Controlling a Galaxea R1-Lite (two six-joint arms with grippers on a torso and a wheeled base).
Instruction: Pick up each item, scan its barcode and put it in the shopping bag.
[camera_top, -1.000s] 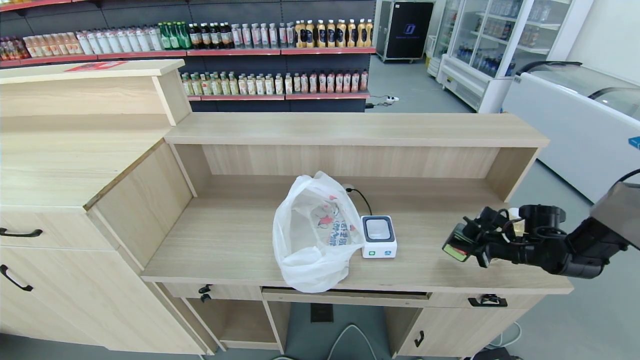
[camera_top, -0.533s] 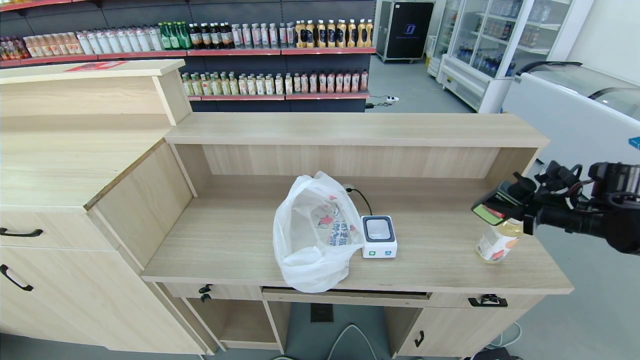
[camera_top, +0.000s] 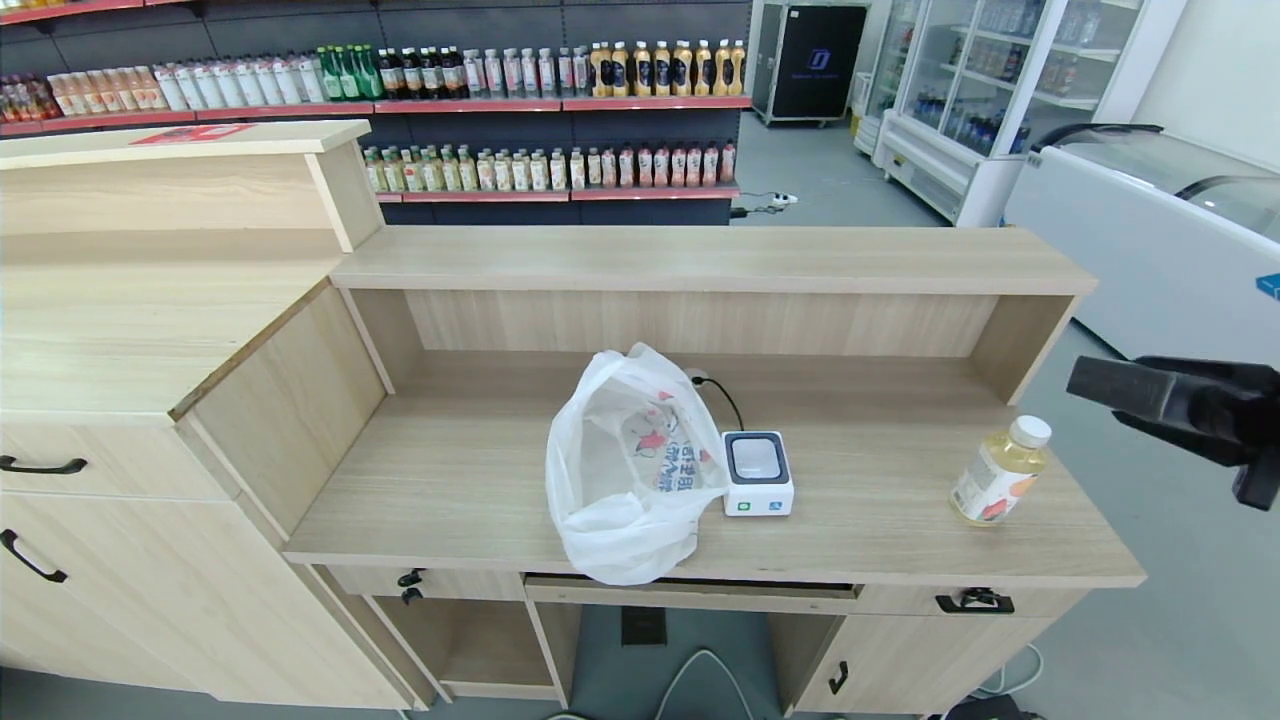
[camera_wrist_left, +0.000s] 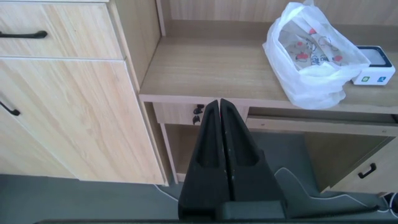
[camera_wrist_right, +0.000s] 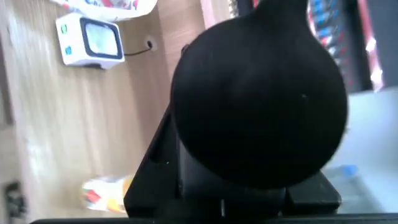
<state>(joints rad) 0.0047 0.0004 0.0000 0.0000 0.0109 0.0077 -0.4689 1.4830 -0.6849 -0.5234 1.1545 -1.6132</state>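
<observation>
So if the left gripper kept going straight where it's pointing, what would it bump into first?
The left gripper would probably hit the front edge of the wooden counter first, right by the small black drawer handle, off to the side of the shopping bag. Depth is hard to judge, though.

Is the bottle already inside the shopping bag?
No, the bottle stands on the counter, apart from the shopping bag.
</observation>
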